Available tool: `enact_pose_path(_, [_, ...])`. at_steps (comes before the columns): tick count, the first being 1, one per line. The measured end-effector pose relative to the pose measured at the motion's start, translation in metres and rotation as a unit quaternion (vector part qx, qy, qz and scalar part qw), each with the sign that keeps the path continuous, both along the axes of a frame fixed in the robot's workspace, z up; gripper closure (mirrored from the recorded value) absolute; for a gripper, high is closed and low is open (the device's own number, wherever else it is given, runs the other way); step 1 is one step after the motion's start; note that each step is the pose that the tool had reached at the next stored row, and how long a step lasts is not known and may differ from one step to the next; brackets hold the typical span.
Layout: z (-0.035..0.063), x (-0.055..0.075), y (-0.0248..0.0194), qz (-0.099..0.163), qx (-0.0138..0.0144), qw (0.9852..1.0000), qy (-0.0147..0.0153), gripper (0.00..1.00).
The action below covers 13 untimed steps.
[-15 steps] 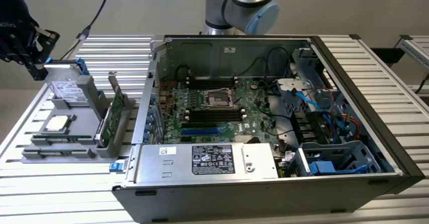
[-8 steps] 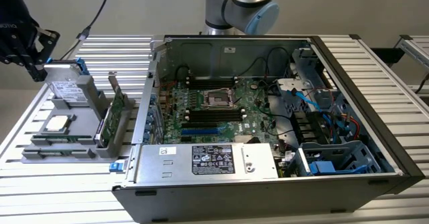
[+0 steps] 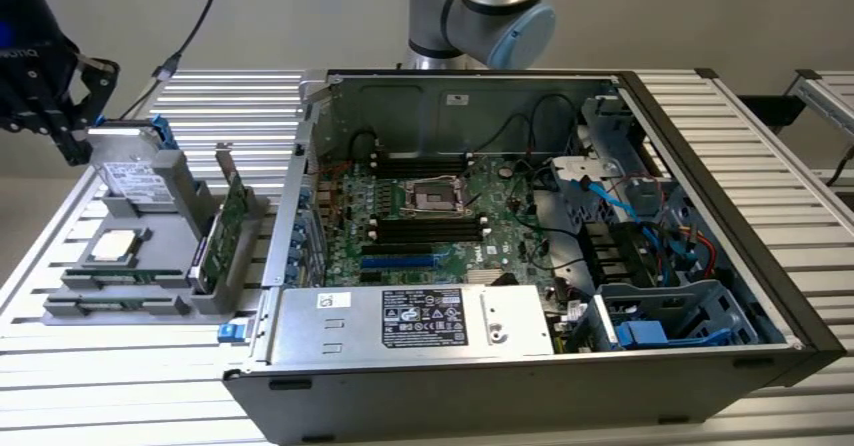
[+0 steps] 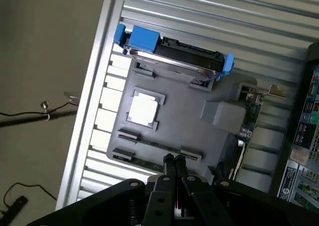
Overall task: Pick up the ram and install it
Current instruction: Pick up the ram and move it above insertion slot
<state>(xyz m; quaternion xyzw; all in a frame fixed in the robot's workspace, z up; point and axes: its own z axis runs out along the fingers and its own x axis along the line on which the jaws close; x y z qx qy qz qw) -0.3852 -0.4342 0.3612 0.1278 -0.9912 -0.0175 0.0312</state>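
Ram [image 3: 131, 277] [image 4: 158, 145]: one thin green stick, standing on its long edge between two clips of a grey holder tray [image 3: 154, 231] [image 4: 184, 121]. Its long axis runs parallel to the worktop [image 3: 120, 386] [image 4: 199, 16] edge nearest the exterior camera. One end points to the worktop edge on the exterior view's left, the other toward the computer case [image 3: 441, 106]. A second clip row lies beside it, nearer the tray's outer edge; whether that row holds another stick cannot be told.

The tray carries one of each further part. One square silver processor chip [image 3: 114, 248] [image 4: 143, 110] lies flat just behind the ram. One hard drive [image 3: 127, 171] [image 4: 174, 56] with blue side rails stands at the tray's far end. One green expansion card [image 3: 230, 221] [image 4: 251, 109] stands upright along the tray side facing the case.

The tray sits near the worktop edge on the exterior view's left. The one open case lies beside it, on the exterior view's right. Inside are one green motherboard [image 3: 501, 216] with one empty processor socket [image 3: 438, 196], two banks of black slots flanking that socket, and one silver power supply [image 3: 414, 318].

Pincer [image 3: 70, 151] [image 4: 174, 160]: one, fingertips pressed together, gripping nothing, raised above the worktop's far corner on the exterior view's left, apart from the ram. Arm [image 3: 481, 11]: one, behind the case.
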Motion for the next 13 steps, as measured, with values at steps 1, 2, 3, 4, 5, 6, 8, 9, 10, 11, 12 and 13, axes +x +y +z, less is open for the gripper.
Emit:
enact_pose_path(1, [-0.0001, 0.0000, 0.0000, 0.009, 0.0000, 1.0000, 0.0000, 0.90])
enact_pose_path(2, [-0.0003, 0.0000, 0.0000, 0.019, 0.0000, 0.9998, 0.0000, 0.90])
enact_pose_path(3, [-0.0004, 0.0000, 0.0000, 0.028, 0.0000, 0.9996, 0.0000, 0.90])
enact_pose_path(4, [-0.0006, 0.0000, 0.0000, 0.037, 0.0000, 0.9993, 0.0000, 0.90])
enact_pose_path(5, [-0.0007, 0.0000, 0.0000, 0.046, 0.0000, 0.9990, 0.0000, 0.90])
enact_pose_path(6, [-0.0009, 0.0000, 0.0000, 0.055, 0.0000, 0.9985, 0.0000, 0.90])
enact_pose_path(8, [-0.0012, 0.0000, 0.0000, 0.072, 0.0000, 0.9974, 0.0000, 0.90])
enact_pose_path(9, [-0.0014, 0.0000, 0.0000, 0.082, 0.0000, 0.9967, 0.0000, 0.90])
enact_pose_path(10, [-0.0015, 0.0000, 0.0000, 0.091, 0.0000, 0.9959, 0.0000, 0.90])
enact_pose_path(11, [-0.0017, 0.0000, 0.0000, 0.100, 0.0000, 0.9950, 0.0000, 0.90])
enact_pose_path(12, [-0.0019, 0.0000, 0.0000, 0.109, 0.0000, 0.9941, 0.0000, 0.90])
enact_pose_path(13, [-0.0021, 0.0000, 0.0000, 0.118, 0.0000, 0.9930, 0.0000, 0.90])
